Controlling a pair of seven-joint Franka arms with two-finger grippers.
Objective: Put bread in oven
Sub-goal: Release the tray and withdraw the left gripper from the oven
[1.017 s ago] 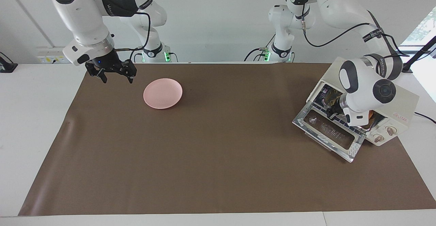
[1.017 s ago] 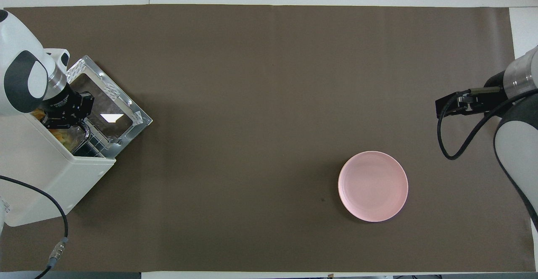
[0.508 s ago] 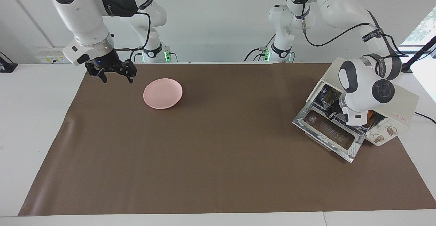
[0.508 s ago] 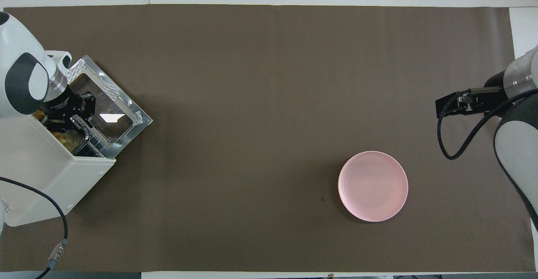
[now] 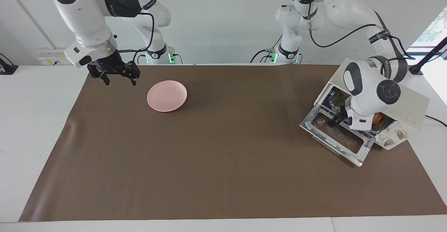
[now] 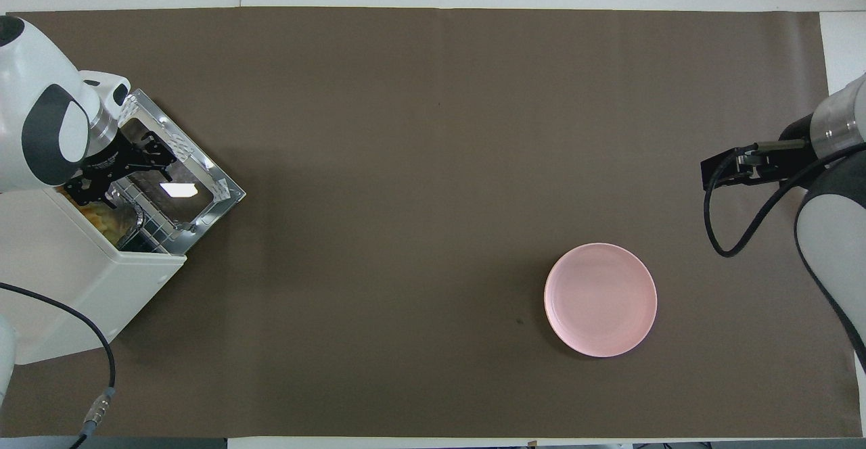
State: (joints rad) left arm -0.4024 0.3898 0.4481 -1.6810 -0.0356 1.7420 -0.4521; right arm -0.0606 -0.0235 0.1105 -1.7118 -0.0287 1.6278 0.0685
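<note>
The cream-white oven [image 5: 413,101] [image 6: 61,280] stands at the left arm's end of the table, its glass door [image 5: 340,139] [image 6: 203,178] dropped open. The yellow-orange bread [image 6: 100,218] [image 5: 378,117] lies inside the oven, mostly hidden by the housing and the left arm. My left gripper [image 5: 334,120] [image 6: 122,172] hangs open over the inner edge of the door, just outside the oven's mouth, holding nothing. My right gripper [image 5: 118,80] [image 6: 734,168] waits open and empty above the mat at the right arm's end.
An empty round pink plate [image 5: 167,95] [image 6: 600,299] sits on the brown mat [image 5: 223,162] beside the right gripper. The open door juts out over the mat. A cable [image 6: 95,341] runs off past the oven's outer end.
The left gripper opened over the door. The right arm has not moved.
</note>
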